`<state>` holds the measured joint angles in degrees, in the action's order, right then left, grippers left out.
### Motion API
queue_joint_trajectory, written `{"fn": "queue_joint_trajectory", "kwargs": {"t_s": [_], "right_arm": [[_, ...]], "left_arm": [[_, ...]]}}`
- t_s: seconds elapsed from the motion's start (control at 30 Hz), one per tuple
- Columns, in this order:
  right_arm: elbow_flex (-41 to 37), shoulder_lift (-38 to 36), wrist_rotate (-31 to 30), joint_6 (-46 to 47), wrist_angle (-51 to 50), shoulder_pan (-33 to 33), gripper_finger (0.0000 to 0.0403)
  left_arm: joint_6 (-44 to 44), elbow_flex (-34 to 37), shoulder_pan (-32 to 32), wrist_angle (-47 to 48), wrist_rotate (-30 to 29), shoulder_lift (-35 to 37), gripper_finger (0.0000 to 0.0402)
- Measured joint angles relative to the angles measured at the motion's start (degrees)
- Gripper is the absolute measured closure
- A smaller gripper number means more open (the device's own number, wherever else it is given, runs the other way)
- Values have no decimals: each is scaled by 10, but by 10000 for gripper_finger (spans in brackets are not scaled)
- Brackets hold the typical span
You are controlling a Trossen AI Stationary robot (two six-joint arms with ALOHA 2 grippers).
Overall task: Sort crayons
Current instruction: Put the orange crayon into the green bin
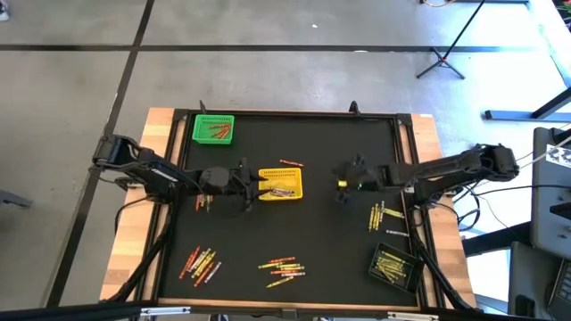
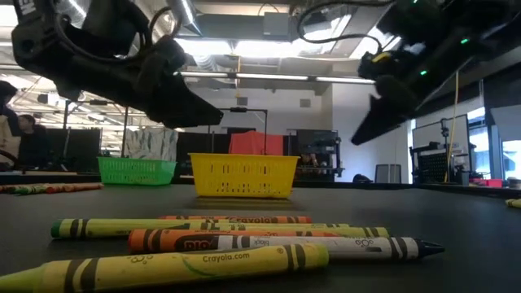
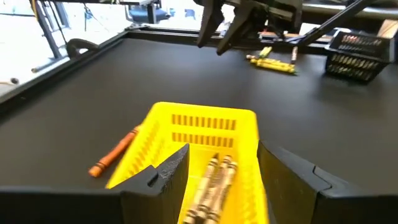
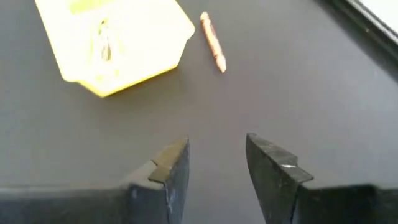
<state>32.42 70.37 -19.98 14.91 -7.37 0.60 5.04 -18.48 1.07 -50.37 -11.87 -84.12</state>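
Yellow mesh caught my eye first: the yellow basket [image 1: 280, 184] sat near the middle of the black surface [image 1: 294, 232], with a few crayons lying inside it [image 3: 211, 180]. My left gripper [image 3: 221, 177] hung right at the basket's left edge, its fingers spread wide and empty. One orange crayon [image 3: 114, 153] lay on the surface just beside the basket. My right gripper [image 4: 214, 163] hovered above bare surface to the right of the basket, fingers apart and holding nothing. Loose crayons lay in two groups near the front edge, one at the left [image 1: 202, 263] and one in the middle [image 1: 282, 268], and a yellow bunch lay farther back at the right [image 1: 382, 217]. The green basket [image 1: 214, 128] at the back held red crayons, and the black basket [image 1: 393, 266] at front right held yellow ones.
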Motion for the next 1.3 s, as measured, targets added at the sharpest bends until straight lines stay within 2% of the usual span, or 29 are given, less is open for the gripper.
{"fn": "queue_joint_trajectory", "kwargs": {"t_s": [0.17, 0.27, 0.37, 0.7, 0.97, 1.17, 1.3], "right_arm": [[-22, 3, 52, -65, 107, -72, 246], [-22, 27, 90, -98, 149, -106, 246], [-22, 68, 131, -123, 197, -134, 246], [-4, 233, 209, -184, 368, -184, 246], [89, 346, 215, -242, 369, -183, 246], [162, 394, 226, -245, 285, -183, 246], [187, 409, 213, -237, 245, -183, 248]], "left_arm": [[-38, 0, -30, 0, 20, 0, 227], [-59, 0, -51, 0, 53, 0, 227], [-72, 0, -73, -3, 90, 0, 227], [-67, 0, -129, -13, 97, 0, 227], [-67, 0, -131, -18, 97, 0, 227], [-67, 0, -131, -20, 96, 0, 227], [-67, 0, -131, -16, 97, 0, 227]]}}
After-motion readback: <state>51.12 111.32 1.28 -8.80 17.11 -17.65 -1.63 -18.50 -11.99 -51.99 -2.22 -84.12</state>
